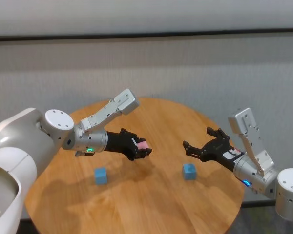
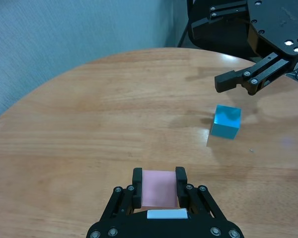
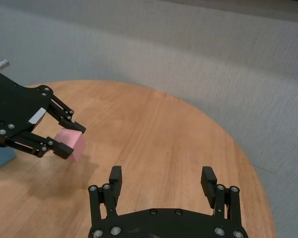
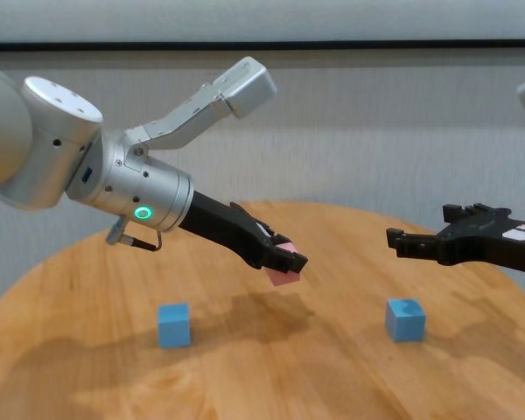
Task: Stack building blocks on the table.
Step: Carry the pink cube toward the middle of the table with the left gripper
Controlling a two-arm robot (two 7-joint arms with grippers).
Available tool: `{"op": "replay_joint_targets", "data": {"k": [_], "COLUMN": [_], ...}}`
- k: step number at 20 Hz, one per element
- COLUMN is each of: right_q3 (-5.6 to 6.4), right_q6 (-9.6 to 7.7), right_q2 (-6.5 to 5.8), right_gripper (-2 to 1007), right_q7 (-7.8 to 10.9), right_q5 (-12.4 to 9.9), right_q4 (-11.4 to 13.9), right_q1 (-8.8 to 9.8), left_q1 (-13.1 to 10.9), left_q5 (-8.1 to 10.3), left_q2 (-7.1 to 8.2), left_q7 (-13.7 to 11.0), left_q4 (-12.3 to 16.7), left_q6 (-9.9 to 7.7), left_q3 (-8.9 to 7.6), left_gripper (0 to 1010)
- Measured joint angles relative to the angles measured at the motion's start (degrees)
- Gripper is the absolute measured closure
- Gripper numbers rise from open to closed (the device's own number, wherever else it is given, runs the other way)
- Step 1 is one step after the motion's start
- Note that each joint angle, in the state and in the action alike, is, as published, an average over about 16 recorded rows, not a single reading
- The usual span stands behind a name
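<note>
My left gripper (image 1: 142, 148) is clamped on the pink block (image 4: 283, 263), one black finger flat on each side of it, and I hold it in the air above the middle of the table (image 1: 161, 204); its shadow lies on the planks below.

Taking that pink block as the mark: on the left side of it, nearer to me and down on the wood, sits one blue block (image 1: 100, 175) by itself, well apart. On the right side of it, also nearer to me and down on the table, sits the other blue block (image 1: 188, 171). Bare wood lies between the pink block and either blue one.

My right gripper (image 1: 201, 144) hangs to the right of the pink block, in the air, just above and a little beyond the second blue block. Its fingers are spread wide and grip nothing. From my left wrist I see one of those fingers (image 2: 233, 79) reaching in beside that blue block's far side, not touching it.

Past the table's far edge stands a pale wall (image 1: 185, 63).
</note>
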State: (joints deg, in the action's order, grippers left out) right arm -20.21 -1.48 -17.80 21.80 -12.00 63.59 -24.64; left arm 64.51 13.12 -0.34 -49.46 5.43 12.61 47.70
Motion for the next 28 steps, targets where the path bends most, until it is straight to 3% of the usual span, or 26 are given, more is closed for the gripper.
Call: {"op": "replay_joint_targets", "data": {"k": [6, 14, 17, 23, 28], "right_q3": [0.00, 0.00, 0.00, 0.00, 0.00], "right_q6": [0.00, 0.00, 0.00, 0.00, 0.00], "right_q2": [0.00, 0.00, 0.00, 0.00, 0.00], "right_gripper": [5, 5, 5, 5, 5], "right_q7": [0.00, 0.00, 0.00, 0.00, 0.00], "right_q5": [0.0, 0.0, 0.0, 0.0, 0.0], "right_q4": [0.0, 0.0, 0.0, 0.0, 0.0], "right_q1": [0.00, 0.00, 0.00, 0.00, 0.00], "left_q1": [-2.6, -7.3, -8.6, -10.1, -10.8], "left_q5": [0.42, 0.36, 0.01, -0.74, -1.28], "left_q2": [2.71, 7.69, 8.98, 10.19, 10.15], "left_q7": [2.0, 5.6, 6.6, 8.2, 9.8], "left_q4": [7.6, 22.1, 26.2, 30.6, 31.7], "left_q6": [-3.70, -11.11, -13.36, -16.57, -18.49], "left_q3": [0.57, 0.81, 0.50, -0.43, -1.33], "left_gripper": [602, 602, 602, 602, 602]}}
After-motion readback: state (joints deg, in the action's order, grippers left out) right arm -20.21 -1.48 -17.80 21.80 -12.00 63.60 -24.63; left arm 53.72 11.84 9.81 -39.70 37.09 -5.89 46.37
